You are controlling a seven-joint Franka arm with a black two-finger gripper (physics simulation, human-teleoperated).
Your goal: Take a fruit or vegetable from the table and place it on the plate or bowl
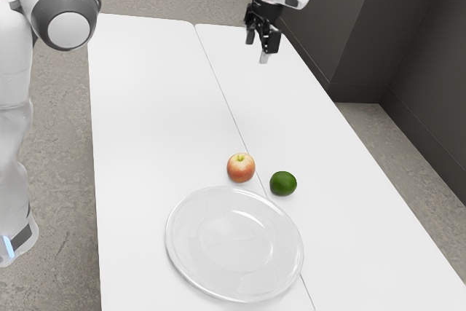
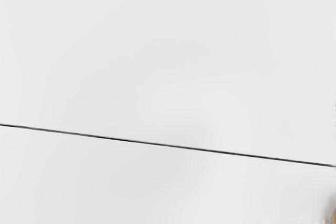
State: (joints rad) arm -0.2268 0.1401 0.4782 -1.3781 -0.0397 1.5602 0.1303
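Apple (image 1: pixel 241 167): set near lime (image 1: pixel 283 183), just off glass plate (image 1: pixel 234 243) rim
Gripper (image 1: pixel 259 47): held above far table (image 1: pixel 145 143) end, fingers parted, nothing gripped

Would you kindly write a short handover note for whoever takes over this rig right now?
Gripper: holds nothing, above the far end of the table, well away from the fruit.
Things: apple and lime sit side by side, apart, just beyond the plate, which has nothing on it.
Done: nothing picked up yet.
Left: reach one fruit, grasp it, set it on the plate.
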